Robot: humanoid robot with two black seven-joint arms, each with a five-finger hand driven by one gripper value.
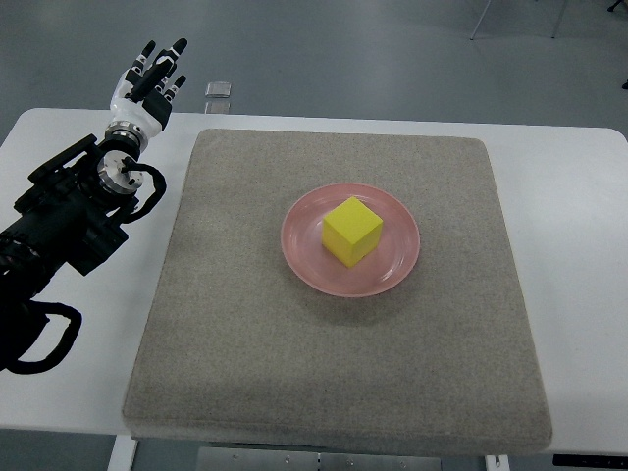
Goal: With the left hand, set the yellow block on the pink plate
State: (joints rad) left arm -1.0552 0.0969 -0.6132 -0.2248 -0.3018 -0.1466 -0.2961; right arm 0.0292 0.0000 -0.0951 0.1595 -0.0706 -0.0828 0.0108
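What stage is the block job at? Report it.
Done, by the look of it: the yellow block sits on the pink plate, at its middle, on the grey mat. In hand: nothing; the left hand is open, off by the table's far left corner. Left: nothing visible.

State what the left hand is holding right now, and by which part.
Nothing. The left hand is open, fingers spread, away at the table's far left corner. The yellow block sits free on the pink plate.
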